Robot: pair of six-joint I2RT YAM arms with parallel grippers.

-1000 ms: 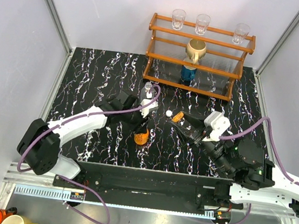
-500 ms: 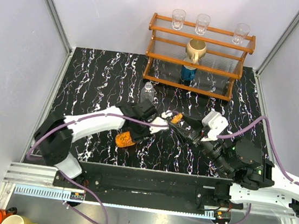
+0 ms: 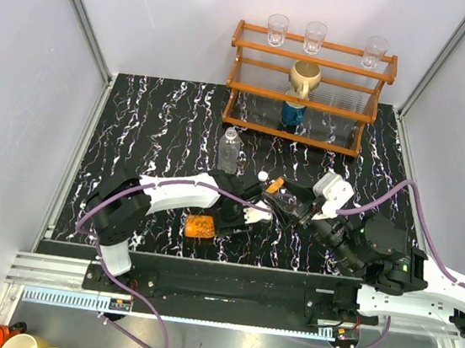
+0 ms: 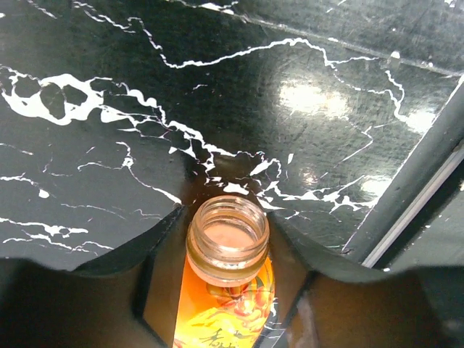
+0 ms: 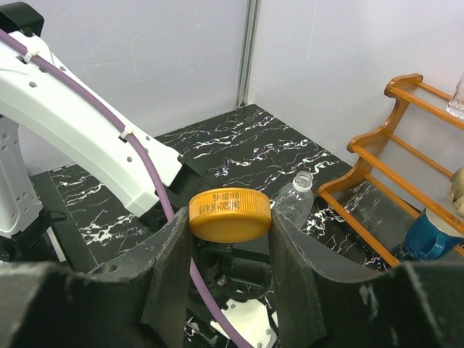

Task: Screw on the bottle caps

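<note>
- The left gripper [image 4: 228, 221] is opening around the neck of the orange bottle [image 4: 221, 312], whose long axis runs across the fingers. The open threaded neck sits between the fingertips, low over the table [image 4: 109, 72].
- The right gripper [image 5: 230, 221] pinches the orange cap [image 5: 230, 210] by its rim and holds it on edge.
- In the top view the cap is to the upper right of the bottle, near but apart. I judge that the right arm must bring the cap to the mouth.
- The cap is smooth plastic with print on its side, and the bottle has a glossy label.
- The clear bottle [image 3: 229, 150] stands uncapped at upper centre.
</note>
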